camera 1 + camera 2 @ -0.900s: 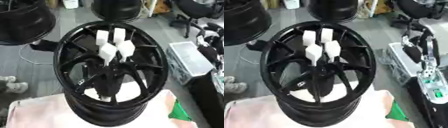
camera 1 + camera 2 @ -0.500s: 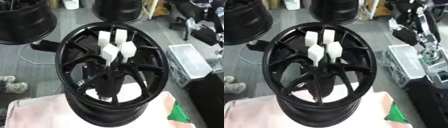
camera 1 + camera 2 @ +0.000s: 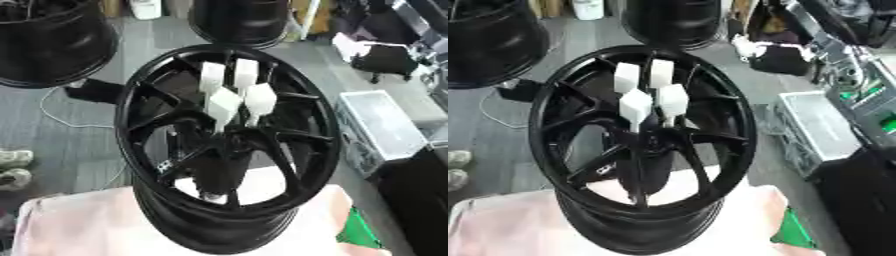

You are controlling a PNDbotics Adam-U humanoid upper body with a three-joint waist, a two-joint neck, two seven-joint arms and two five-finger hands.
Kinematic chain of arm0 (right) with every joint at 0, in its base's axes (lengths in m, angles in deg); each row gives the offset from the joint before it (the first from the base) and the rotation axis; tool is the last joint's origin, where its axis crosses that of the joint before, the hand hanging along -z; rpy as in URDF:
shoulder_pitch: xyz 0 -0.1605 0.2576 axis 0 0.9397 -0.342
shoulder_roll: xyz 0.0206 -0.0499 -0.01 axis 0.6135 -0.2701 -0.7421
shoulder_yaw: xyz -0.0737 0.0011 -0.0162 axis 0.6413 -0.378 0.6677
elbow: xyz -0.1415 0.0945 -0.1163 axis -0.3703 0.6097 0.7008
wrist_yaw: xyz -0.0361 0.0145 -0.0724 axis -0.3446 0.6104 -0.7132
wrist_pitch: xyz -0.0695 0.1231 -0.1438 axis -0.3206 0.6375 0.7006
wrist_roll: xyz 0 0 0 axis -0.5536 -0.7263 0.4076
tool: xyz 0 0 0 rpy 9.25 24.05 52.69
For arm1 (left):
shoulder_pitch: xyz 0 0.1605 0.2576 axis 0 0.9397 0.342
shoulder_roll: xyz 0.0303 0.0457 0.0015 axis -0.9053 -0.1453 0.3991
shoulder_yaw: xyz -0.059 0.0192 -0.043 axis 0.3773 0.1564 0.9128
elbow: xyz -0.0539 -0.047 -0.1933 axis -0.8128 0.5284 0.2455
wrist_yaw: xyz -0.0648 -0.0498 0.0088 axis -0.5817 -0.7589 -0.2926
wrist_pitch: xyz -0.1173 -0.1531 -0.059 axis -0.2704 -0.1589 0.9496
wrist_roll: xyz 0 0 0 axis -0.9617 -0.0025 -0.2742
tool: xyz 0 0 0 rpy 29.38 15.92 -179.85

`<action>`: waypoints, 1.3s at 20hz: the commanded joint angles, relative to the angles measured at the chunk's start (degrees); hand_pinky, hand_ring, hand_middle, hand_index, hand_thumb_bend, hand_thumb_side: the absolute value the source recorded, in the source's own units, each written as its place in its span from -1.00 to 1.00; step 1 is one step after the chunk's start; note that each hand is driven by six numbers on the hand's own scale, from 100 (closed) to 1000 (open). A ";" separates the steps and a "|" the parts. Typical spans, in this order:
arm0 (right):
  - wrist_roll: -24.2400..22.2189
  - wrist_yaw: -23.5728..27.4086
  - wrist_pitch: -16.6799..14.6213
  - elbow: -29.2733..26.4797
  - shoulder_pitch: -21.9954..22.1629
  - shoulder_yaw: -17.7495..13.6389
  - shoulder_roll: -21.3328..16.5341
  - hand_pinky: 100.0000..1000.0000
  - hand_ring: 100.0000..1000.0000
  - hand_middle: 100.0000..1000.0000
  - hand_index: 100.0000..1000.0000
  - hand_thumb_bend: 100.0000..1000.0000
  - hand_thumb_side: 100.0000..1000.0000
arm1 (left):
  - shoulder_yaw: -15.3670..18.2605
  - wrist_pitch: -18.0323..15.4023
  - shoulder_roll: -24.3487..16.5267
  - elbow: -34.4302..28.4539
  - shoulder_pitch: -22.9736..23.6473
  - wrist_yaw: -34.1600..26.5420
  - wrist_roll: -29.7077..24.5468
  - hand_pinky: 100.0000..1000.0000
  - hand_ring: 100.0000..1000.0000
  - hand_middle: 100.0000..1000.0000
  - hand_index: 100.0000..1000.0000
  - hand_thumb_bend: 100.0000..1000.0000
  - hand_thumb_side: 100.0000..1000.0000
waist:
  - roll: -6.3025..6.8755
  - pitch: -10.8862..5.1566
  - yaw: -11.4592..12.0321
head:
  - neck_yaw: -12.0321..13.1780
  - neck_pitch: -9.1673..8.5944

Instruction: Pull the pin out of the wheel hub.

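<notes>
Four white pins (image 3: 229,95) stand clustered over the wheel hub (image 3: 229,150) at frame centre; black spokes (image 3: 289,127) fan around them, leaving open gaps between.

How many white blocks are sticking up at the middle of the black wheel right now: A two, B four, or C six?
B: four white blocks stand in a cluster above the centre of the black wheel.
</notes>
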 commanded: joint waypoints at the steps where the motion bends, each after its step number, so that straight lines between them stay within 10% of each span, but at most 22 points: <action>1: -3.03 3.20 -0.86 0.07 -1.63 2.35 -6.87 -0.25 -0.21 0.62 0.79 -0.92 -0.26 | -0.48 -0.09 -0.56 -0.65 -0.74 0.07 -0.63 0.18 0.30 0.23 0.42 -1.00 1.00 | 0.37 -0.44 0.41 | -0.71 -0.10; 8: -10.19 5.46 -0.93 0.56 -4.15 6.58 -8.69 -0.34 -0.29 0.64 0.80 -0.59 -0.34 | -0.73 -0.20 -0.56 -0.64 -1.08 0.30 -1.15 0.18 0.31 0.23 0.42 -1.00 1.00 | 0.41 -0.07 1.43 | -1.17 -0.10; 26: -29.01 4.25 -0.96 6.25 -9.85 7.75 -5.29 -0.37 -0.33 0.61 0.78 -0.53 -0.31 | -0.77 -0.28 -0.59 -0.63 -1.25 0.26 -1.28 0.18 0.31 0.23 0.43 -1.00 1.00 | 0.59 -0.11 1.79 | -0.99 -0.10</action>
